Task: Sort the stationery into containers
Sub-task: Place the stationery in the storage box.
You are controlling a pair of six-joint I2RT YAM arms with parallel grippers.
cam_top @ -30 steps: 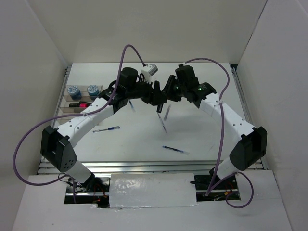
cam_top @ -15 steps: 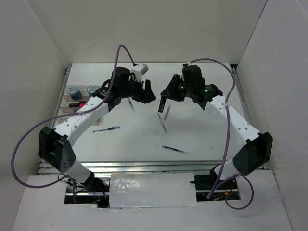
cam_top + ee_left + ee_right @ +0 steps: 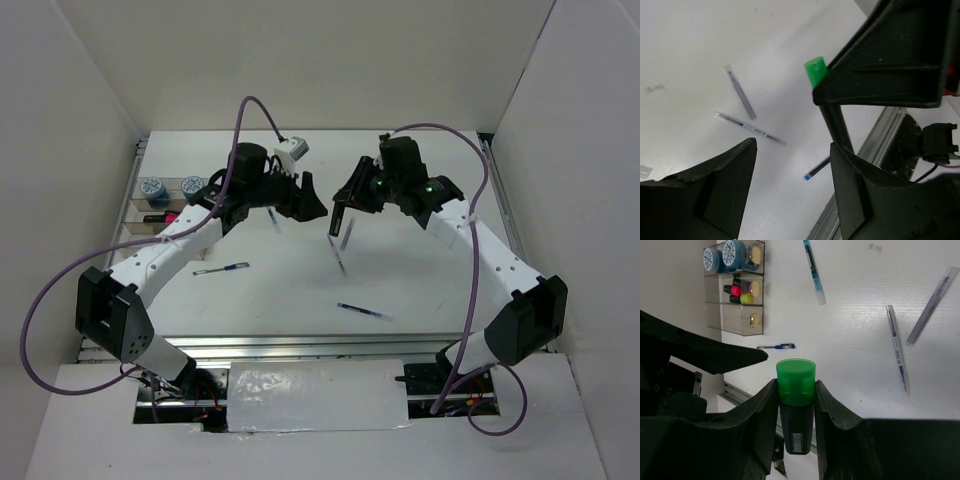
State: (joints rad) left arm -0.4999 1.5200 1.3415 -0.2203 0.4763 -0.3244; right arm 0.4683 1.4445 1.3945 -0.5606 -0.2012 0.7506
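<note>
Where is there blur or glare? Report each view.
Top external: even light, faint shadows, pens tiny. Left wrist: left fingers dark and soft-edged, table pens crisp. Right wrist: green highlighter sharp, right fingers underexposed.

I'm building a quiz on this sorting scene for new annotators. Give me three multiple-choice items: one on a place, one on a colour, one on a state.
1. Where on the table does the organizer box stand?
A) left edge B) centre C) right edge

2. What colour is the cap of the highlighter in the right gripper?
A) pink B) green C) yellow

3. How is the left gripper?
A) shut tight, empty B) open and empty C) shut on the highlighter

Key:
1 A, the top view shows it at the far left.
2 B, the right wrist view shows a green cap in its grip.
3 B, its jaws stand apart with only table between them.
</note>
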